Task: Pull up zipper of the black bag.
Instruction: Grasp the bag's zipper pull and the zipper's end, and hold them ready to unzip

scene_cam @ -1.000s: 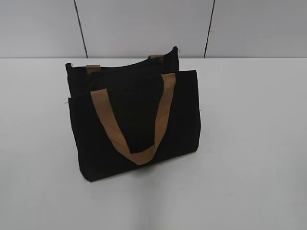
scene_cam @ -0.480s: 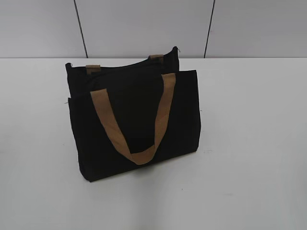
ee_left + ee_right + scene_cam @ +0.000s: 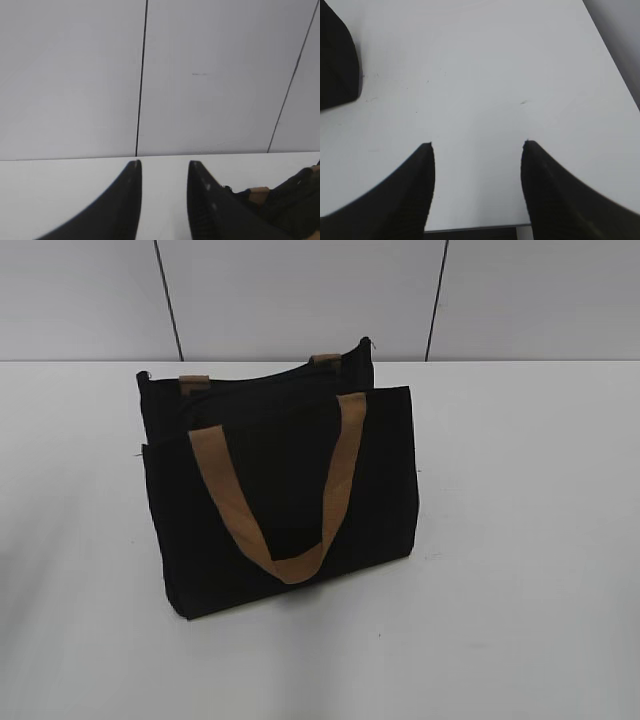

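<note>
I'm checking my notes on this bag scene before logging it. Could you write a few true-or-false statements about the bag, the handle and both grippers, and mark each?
1. The black bag stands on the white table. True.
2. The left gripper is clamped on the bag. False: its fingers are apart with only table between them, and the bag lies off to its right.
3. A tan handle hangs down over the bag's front. True.
4. The right gripper holds the handle. False: it is open over bare table.
5. No gripper appears in the exterior view. True.
</note>
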Robot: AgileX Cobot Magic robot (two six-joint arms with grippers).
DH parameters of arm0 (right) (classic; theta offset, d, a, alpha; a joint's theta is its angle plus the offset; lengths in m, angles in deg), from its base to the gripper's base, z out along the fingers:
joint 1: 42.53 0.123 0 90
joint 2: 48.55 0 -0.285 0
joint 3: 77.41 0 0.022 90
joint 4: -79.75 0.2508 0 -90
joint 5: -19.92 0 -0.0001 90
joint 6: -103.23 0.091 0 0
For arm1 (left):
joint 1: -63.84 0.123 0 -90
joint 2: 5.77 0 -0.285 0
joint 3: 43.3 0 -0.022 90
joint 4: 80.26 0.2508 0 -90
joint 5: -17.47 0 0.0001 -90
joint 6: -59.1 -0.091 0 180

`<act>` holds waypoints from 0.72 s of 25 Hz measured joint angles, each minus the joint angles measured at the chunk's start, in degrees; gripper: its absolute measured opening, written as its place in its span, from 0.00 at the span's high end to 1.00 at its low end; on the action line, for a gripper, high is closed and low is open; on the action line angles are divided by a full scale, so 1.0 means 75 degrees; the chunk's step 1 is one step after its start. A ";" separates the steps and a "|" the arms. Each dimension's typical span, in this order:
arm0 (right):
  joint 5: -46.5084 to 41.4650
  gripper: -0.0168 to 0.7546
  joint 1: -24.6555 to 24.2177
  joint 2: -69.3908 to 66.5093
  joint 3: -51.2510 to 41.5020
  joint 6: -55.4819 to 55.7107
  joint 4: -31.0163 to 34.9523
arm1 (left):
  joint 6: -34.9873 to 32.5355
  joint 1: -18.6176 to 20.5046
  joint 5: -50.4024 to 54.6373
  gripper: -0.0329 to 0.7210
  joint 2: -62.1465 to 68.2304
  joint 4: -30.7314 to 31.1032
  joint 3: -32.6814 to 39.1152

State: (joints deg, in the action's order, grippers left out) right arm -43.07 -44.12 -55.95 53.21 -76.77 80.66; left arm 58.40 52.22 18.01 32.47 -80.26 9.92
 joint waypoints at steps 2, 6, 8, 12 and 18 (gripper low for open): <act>0.0000 0.42 0.0000 0.0000 0.0000 0.0000 0.0000 | 0.0000 0.0001 -0.0920 0.64 0.0216 0.0066 0.0614; 0.0000 0.42 0.0000 0.0000 0.0000 0.0041 0.0000 | 0.0321 0.0001 -0.1989 0.63 0.0665 0.0066 0.1407; 0.0000 0.42 0.0000 0.0000 0.0000 0.0000 0.0000 | 0.0567 0.0001 -0.2127 0.63 0.0889 0.0066 0.1570; 0.0000 0.42 0.0000 0.0000 0.0000 0.0000 0.0000 | 0.0687 -0.0028 -0.2608 0.62 0.1360 0.0158 0.1612; 0.0000 0.42 0.0000 0.0000 0.0000 0.0000 0.0000 | 0.0747 -0.0450 -0.3527 0.62 0.2841 0.0423 0.1612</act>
State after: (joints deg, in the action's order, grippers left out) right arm -43.07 -44.12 -55.95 53.21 -76.77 80.66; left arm 64.01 48.85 -8.44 53.78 -77.09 22.01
